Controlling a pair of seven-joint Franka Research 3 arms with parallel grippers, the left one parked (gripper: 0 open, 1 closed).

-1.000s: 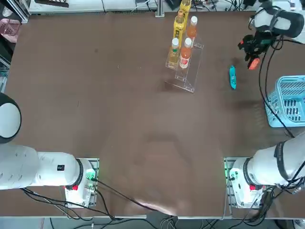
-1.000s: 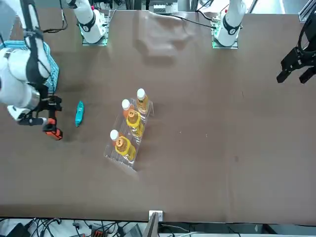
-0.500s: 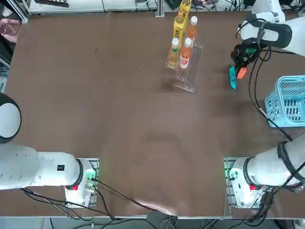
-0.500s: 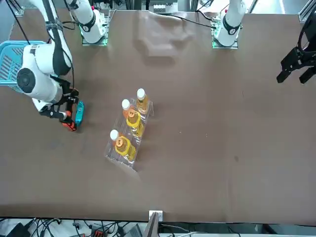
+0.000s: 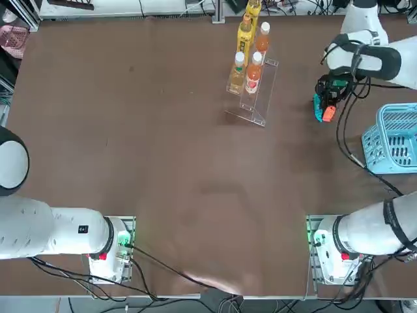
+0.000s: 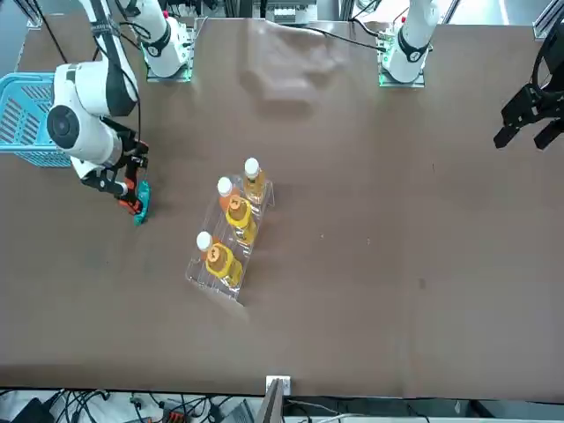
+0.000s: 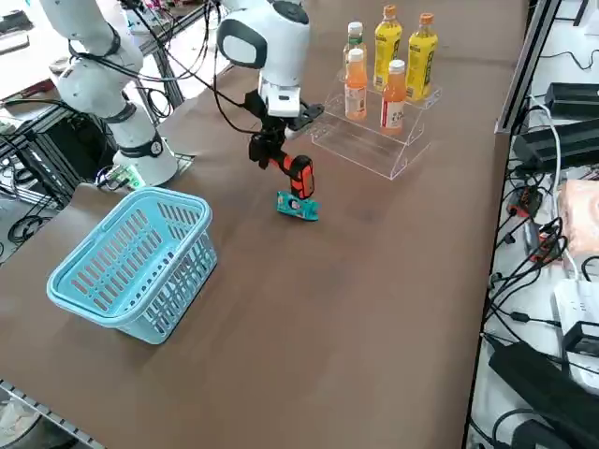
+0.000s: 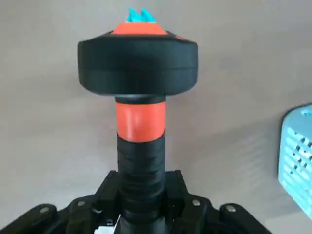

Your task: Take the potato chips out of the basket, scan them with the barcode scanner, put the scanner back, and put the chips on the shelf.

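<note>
Top view: my right claw hangs over the far right of the tabletop, pinching the barcode scanner, whose orange tip points down at the potato chips standing on edge on the tabletop. The shelf with its bottles stands well apart on the left of the chips; the basket sits near the right edge. Front view: the scanner head is just above the teal packet, between basket and shelf. Right side view: the scanner hangs nose-down right over the packet; I cannot tell whether they touch. Wrist view: my fingers are clamped on the scanner's handle, and a teal sliver peeks past its head.
</note>
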